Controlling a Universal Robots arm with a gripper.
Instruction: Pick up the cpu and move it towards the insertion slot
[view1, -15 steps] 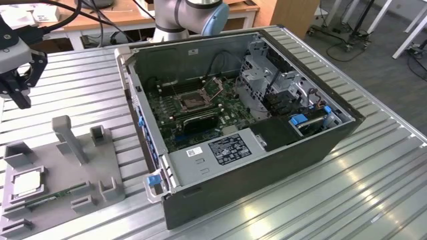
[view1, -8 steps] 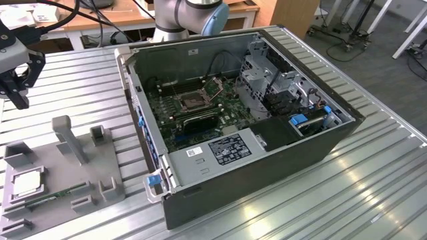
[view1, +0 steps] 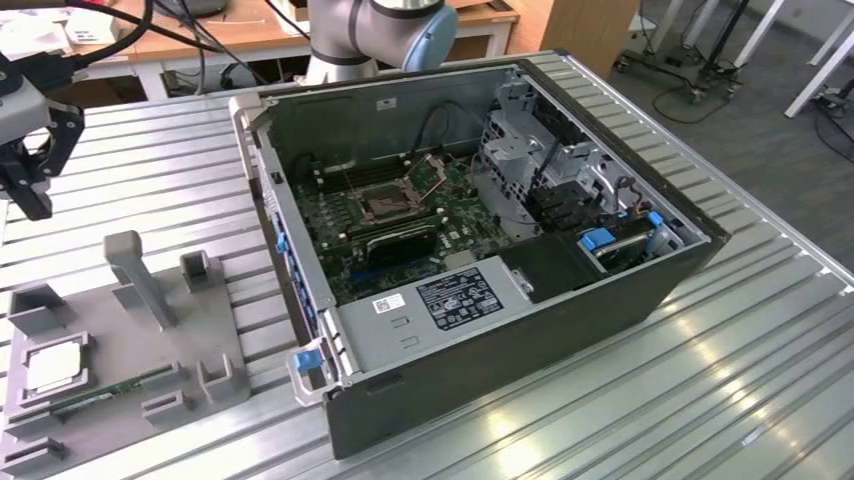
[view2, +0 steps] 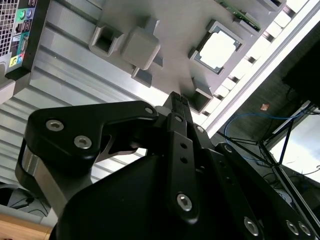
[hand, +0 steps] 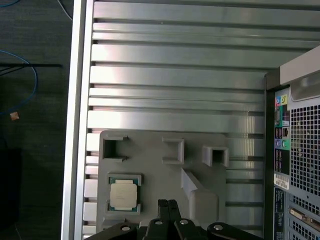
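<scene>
hand (hand: 167, 203) closed, empty | cpu (hand: 123, 194) in gray fixture (hand: 145, 167) pocket, nr hand

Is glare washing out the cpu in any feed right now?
In the second wrist view the cpu is blown out to flat white. In the first wrist view it is evenly lit, with the lid outline clear. In the exterior view bright streaks lie on the table, away from the cpu.

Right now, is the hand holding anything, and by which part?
Nothing is held. The hand is shut and empty; the cpu lies in its pocket on the gray fixture.
</scene>
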